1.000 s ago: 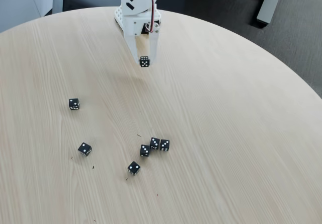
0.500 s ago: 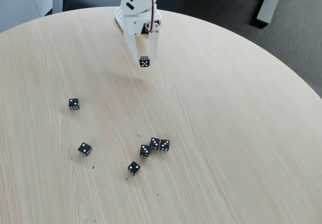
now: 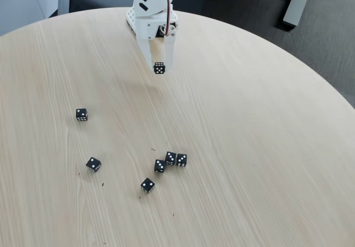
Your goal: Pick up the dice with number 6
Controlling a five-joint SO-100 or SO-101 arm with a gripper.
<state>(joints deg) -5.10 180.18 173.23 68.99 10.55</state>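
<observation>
In the fixed view my white gripper (image 3: 159,68) hangs at the top centre, above the round wooden table (image 3: 249,136). It is shut on a tiny black die (image 3: 159,67) held between the fingertips, lifted off the wood with a faint shadow below it. The top face shows six white pips, so this is the dice with number 6. The arm's body with red and black wires rises out of the top edge.
Several other black dice lie on the table: one at the left (image 3: 81,114), one lower left (image 3: 93,164), a cluster of three near the centre (image 3: 171,161), and one below them (image 3: 147,185). The table's rim curves along the right, with dark floor beyond.
</observation>
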